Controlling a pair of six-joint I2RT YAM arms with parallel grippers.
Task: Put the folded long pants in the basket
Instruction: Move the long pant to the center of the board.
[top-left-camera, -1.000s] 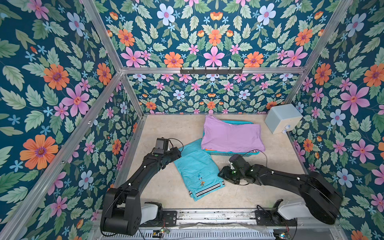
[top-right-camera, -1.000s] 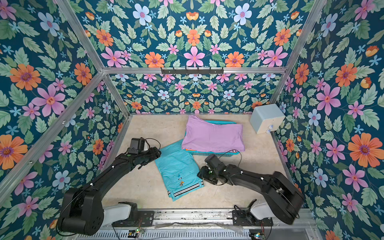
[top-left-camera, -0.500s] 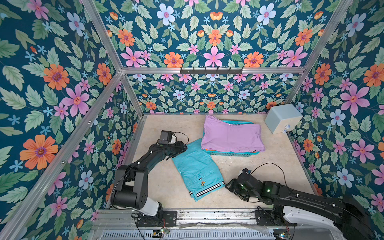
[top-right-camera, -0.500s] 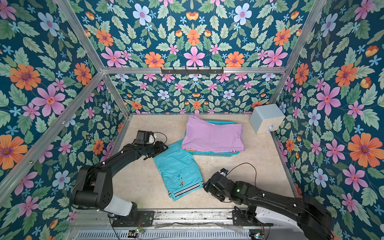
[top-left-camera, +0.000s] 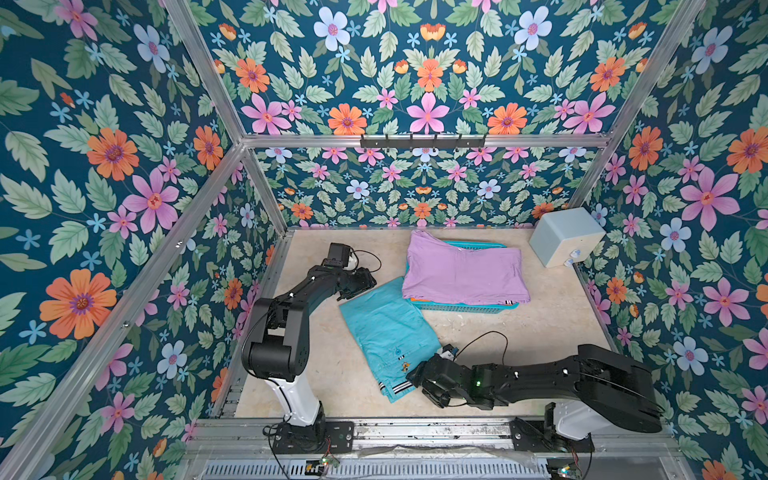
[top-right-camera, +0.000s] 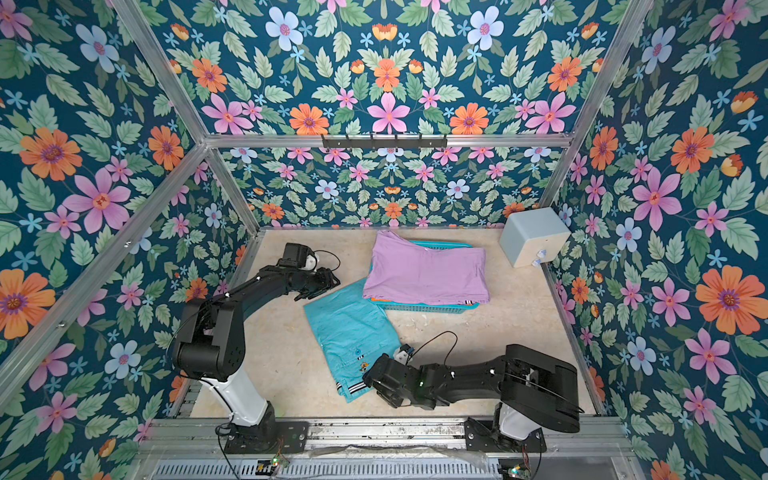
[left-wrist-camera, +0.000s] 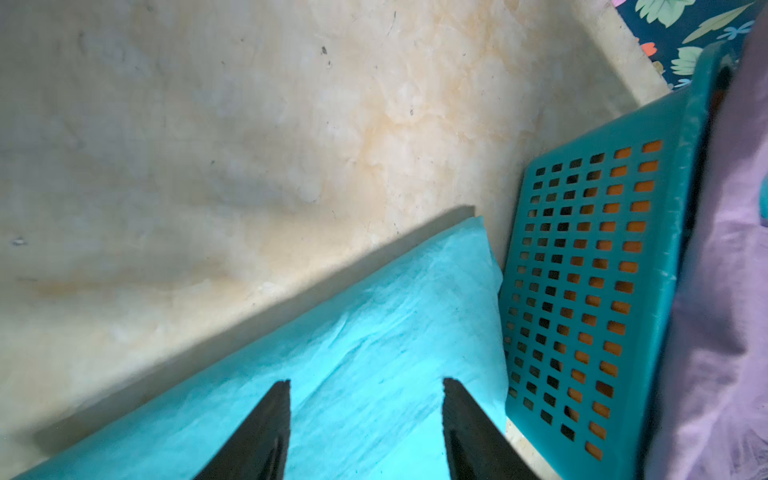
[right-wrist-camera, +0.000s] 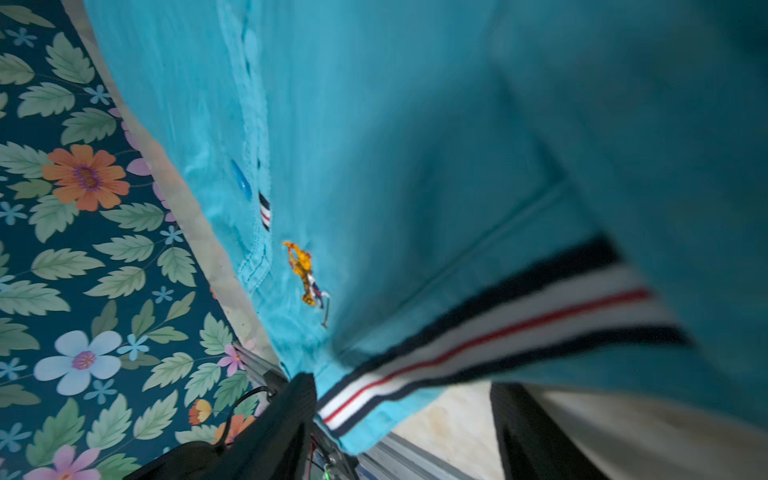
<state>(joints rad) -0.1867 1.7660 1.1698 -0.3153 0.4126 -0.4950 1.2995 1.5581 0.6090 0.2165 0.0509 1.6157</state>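
Turquoise pants (top-left-camera: 386, 328): laid flat on the table (top-left-camera: 540, 332), outside the basket (top-left-camera: 465, 306). The striped waistband (right-wrist-camera: 498, 324) lies at the end nearer the robot's base. The opposite end lies just beside the basket's perforated side wall. A small embroidered emblem (right-wrist-camera: 305, 274) sits close to the waistband.

Basket: positioned toward the back of the table. Lilac pants (top-left-camera: 461, 270) lie on top and overhang the rim on several sides. Orange cloth (left-wrist-camera: 623, 187) shows through the mesh holes underneath.

Left gripper (left-wrist-camera: 365, 380): fingers spread apart with nothing between them. It is located over the far end of the turquoise pants, near the basket wall. Contact with the cloth cannot be confirmed.

Right gripper (right-wrist-camera: 403, 380): fingers spread apart, low at the waistband end. In the right wrist view, the corner of the waistband lies between the two fingers, and no pinch is made. Whether a finger touches the fabric cannot be told.

Grey-blue box (top-left-camera: 567, 237): stands in the far corner on the right arm's side, well apart from both arms
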